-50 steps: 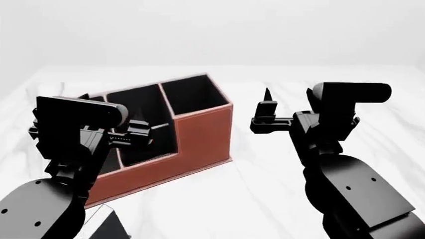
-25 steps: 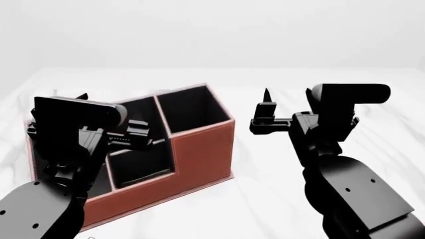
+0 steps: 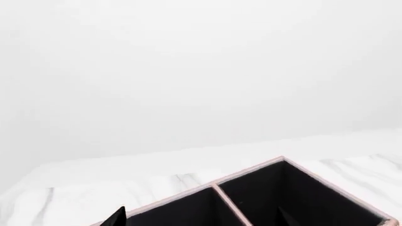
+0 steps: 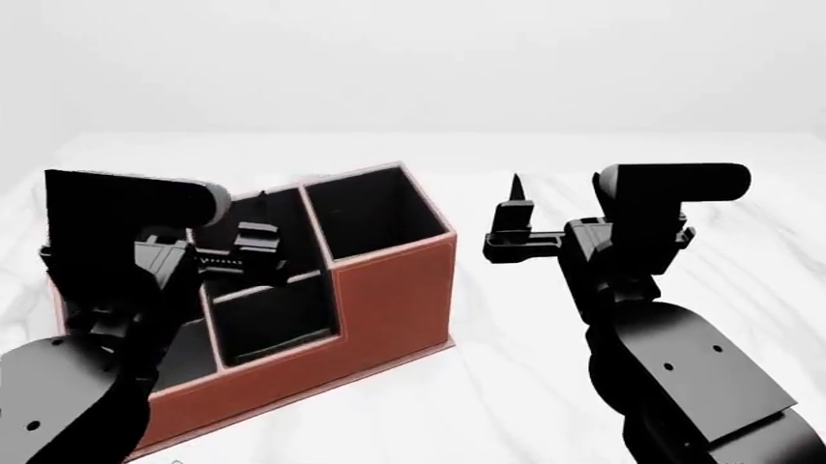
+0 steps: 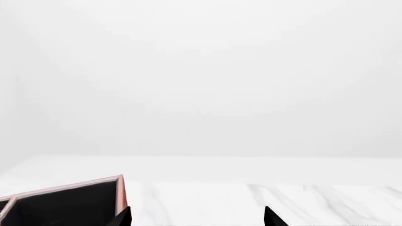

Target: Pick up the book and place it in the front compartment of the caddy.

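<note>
- Left wrist view: caddy (image 3: 251, 200) on white marble bench (image 3: 75, 193), two black pockets visible; left claw (image 3: 201, 221) tips spread, released, empty.
- Head view: caddy (image 4: 387, 290) left of centre, left claw (image 4: 251, 237) above it; right claw (image 4: 516, 217) beside it.
- Right wrist view: right claw (image 5: 197, 217) tips apart, released. Book nowhere visible.

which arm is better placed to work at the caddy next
Left, probably. The left end effector hovers over the caddy, while the right end effector is off beside it. No book is in view.

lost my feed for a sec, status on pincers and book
Left pincer over the caddy, grip unclear. Right pincer open, empty, beside it. Book not in view. Nothing blocking.
</note>
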{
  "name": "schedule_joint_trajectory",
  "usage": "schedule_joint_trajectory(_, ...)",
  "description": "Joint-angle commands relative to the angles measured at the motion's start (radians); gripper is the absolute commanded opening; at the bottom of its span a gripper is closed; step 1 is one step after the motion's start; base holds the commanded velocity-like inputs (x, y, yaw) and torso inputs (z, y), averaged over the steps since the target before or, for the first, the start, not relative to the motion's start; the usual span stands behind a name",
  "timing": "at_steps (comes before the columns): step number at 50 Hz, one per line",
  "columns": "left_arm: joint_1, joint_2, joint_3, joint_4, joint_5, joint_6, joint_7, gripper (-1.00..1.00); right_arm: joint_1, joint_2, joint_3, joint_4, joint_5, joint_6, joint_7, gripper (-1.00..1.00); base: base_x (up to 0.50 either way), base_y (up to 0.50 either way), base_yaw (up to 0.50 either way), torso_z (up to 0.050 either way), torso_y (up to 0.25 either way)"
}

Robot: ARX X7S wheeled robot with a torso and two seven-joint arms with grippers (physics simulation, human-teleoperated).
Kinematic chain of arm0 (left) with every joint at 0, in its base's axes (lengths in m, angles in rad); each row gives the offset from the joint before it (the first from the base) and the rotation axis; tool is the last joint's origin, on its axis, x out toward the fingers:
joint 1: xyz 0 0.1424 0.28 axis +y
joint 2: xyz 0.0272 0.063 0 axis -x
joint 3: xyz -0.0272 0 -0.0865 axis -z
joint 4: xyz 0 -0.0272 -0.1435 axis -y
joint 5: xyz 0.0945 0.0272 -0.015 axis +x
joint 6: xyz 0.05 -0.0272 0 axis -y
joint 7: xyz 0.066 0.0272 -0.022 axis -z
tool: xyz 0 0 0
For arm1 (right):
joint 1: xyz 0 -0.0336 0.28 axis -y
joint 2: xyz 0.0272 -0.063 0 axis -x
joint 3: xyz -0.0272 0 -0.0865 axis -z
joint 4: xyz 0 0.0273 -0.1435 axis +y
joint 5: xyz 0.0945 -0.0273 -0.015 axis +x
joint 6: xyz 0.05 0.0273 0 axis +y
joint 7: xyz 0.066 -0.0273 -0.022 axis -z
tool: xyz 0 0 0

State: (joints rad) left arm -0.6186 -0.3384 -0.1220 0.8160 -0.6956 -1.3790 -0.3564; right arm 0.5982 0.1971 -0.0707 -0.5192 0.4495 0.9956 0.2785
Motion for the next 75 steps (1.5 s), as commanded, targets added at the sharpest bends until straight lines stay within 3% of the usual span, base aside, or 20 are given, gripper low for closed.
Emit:
schedule_joint_trajectory(1,-0.203,-0.133,-0.082,-0.169,-0.844,-0.145,-0.742,1.00,0.004,0.005,-0.008,0.021,-0.002,-0.006,0.007,1.00,0.00,0.00,0.00,0.000,0.000)
schedule_joint_trajectory(3,-0.242,-0.196,-0.013,-0.196,-1.144,-0.081,-0.893,1.00,0.005,0.005,-0.005,0.015,0.003,0.000,0.009,1.00,0.00,0.00,0.00,0.000,0.004)
schedule_joint_trajectory(5,-0.256,-0.244,0.023,-0.217,-1.274,-0.009,-0.976,1.00,0.007,0.006,-0.005,0.013,0.005,0.001,0.010,1.00,0.00,0.00,0.00,0.000,0.000)
schedule_joint_trajectory(18,-0.386,-0.458,0.267,-0.227,-1.632,0.223,-1.200,1.00,0.013,0.012,-0.002,0.022,0.013,-0.004,0.015,1.00,0.00,0.00,0.00,0.000,0.000)
schedule_joint_trajectory(23,-0.464,-0.586,0.416,-0.203,-1.708,0.356,-1.209,1.00,0.017,0.014,0.001,0.017,0.019,0.001,0.018,1.00,0.00,0.00,0.00,0.000,0.000)
schedule_joint_trajectory(32,-0.562,-0.699,0.539,-0.178,-1.855,0.480,-1.192,1.00,0.020,0.017,-0.006,0.024,0.021,-0.003,0.021,1.00,0.00,0.00,0.00,0.000,0.000)
schedule_joint_trajectory(42,-0.450,-0.739,0.515,-0.129,-1.858,0.552,-1.100,1.00,0.013,0.022,-0.020,0.043,0.016,-0.025,0.019,1.00,0.00,0.00,0.00,0.000,0.000)
schedule_joint_trajectory(62,-0.239,-0.745,0.595,-0.119,-1.834,0.602,-1.050,1.00,-0.008,0.029,-0.061,0.061,0.002,-0.057,0.023,1.00,0.00,0.00,0.00,0.000,0.000)
schedule_joint_trajectory(75,-0.071,-0.799,0.587,-0.072,-1.785,0.666,-0.993,1.00,-0.005,0.034,-0.069,0.069,0.005,-0.062,0.027,1.00,0.00,0.00,0.00,0.000,0.000)
